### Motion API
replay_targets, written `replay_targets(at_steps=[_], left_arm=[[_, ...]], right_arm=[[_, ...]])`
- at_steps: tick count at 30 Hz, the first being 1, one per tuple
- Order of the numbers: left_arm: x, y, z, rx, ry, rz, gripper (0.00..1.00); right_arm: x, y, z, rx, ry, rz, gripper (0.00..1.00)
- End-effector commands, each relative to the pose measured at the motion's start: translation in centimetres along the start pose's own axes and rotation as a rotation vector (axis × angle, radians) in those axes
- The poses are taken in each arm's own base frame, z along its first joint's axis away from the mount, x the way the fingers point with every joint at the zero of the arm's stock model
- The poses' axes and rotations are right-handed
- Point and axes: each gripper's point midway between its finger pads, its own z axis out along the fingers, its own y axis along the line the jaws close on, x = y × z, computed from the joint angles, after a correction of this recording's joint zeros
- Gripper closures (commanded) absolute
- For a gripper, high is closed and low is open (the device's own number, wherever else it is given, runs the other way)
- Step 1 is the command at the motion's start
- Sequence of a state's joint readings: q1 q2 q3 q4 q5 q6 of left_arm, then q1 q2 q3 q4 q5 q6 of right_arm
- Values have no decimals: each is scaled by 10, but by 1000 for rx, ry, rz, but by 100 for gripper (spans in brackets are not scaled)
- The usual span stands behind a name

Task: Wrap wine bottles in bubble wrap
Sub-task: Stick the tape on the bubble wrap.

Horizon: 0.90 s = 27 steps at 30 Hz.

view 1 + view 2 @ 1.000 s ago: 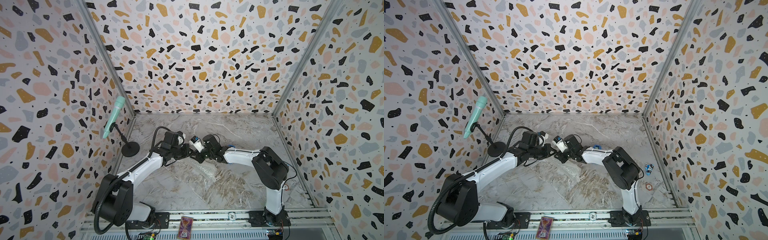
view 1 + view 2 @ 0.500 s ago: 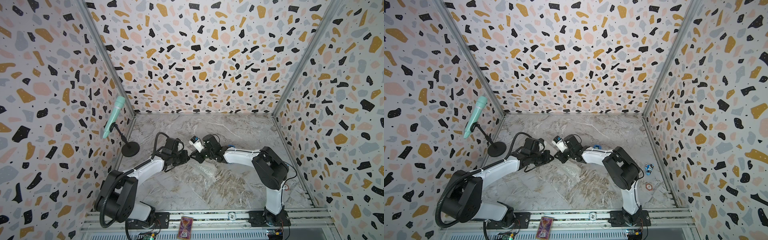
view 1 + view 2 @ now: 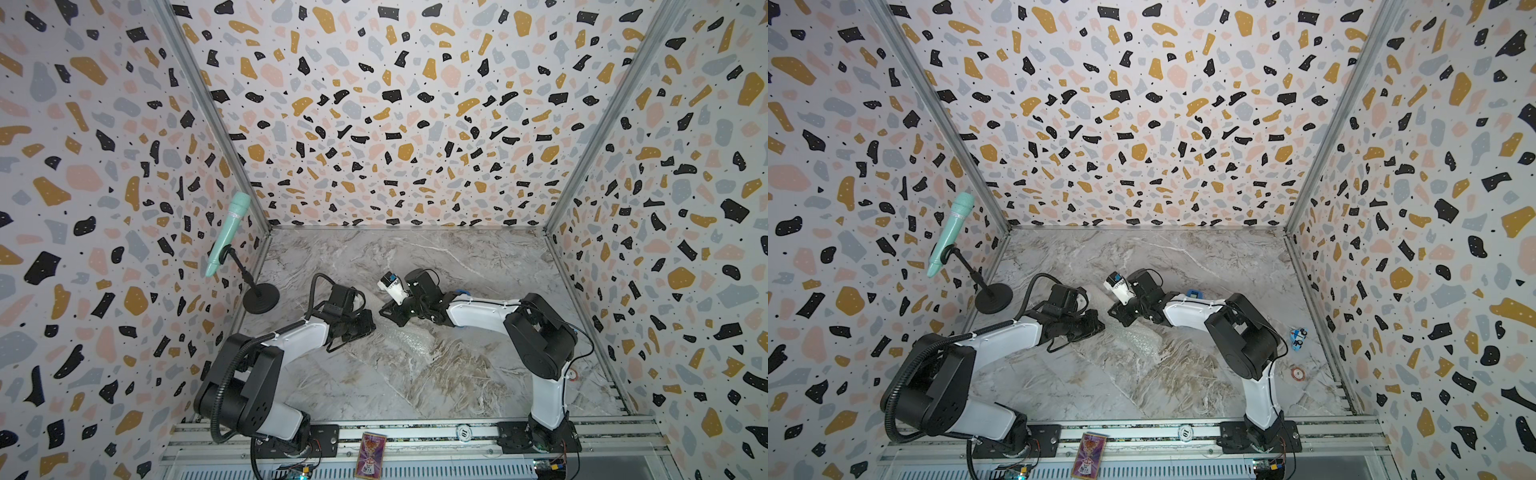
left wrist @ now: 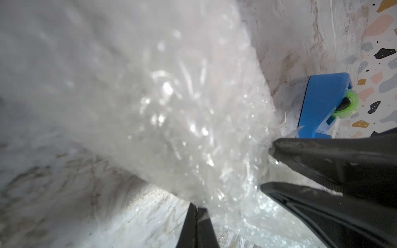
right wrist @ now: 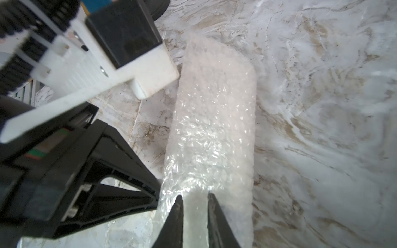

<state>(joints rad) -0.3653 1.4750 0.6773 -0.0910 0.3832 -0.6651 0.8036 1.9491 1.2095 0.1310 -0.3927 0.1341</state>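
The wrap [image 5: 212, 120] lies as a rolled, cloudy tube on the table [image 3: 374, 257], about mid-table, running from far-left to near-right past where the two grippers meet. In both top views only a shiny patch of it shows. The bottle cannot be made out through the bubbles, so I cannot tell whether it sits inside the roll. The right gripper [image 5: 194, 199] comes in from the right, its jaws a little apart and clamped on the side of the roll near its middle, with wrap filling the gap between them. The left gripper [image 4: 196, 211] reaches in from the left, its tip close to the right one. Its jaws are pressed together right at the edge of the wrap, and I cannot tell whether a fold of film is pinched between them. A blue dispenser [image 4: 320, 103] with a green tape roll stands just far of the right forearm. A mint mic [image 3: 228, 232] on a black stand sits at the far left
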Motion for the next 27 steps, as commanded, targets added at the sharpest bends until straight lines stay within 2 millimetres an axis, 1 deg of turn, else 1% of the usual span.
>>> replay_targets(at_steps=[1, 4, 7, 9, 12, 15, 19, 22, 27], left_arm=[[-8, -3, -4, 15, -33, 23, 100], [-9, -3, -13, 1, -31, 37, 97], [-11, -2, -25, -23, -28, 44, 94], [-11, -1, -31, -33, -23, 49, 92], [-12, -2, -37, -32, -30, 52, 91], [-10, -1, -37, -30, -32, 45, 91], [-6, 3, -31, -16, -29, 22, 90], [-8, -3, -31, 12, -37, 20, 90], [-15, -22, -40, 86, -63, 20, 93]], right_arm=[[87, -6, 6, 40, 289, 120, 76], [67, -2, 0, 41, 261, 112, 70], [45, 1, -8, 45, 231, 93, 66], [34, 3, -12, 46, 219, 80, 64], [23, 5, -18, 49, 209, 70, 62], [13, 5, -25, 53, 192, 75, 60], [-5, 4, -38, 57, 158, 85, 59], [-11, 4, -43, 56, 142, 82, 58], [-5, -1, -39, 54, 170, 98, 58]])
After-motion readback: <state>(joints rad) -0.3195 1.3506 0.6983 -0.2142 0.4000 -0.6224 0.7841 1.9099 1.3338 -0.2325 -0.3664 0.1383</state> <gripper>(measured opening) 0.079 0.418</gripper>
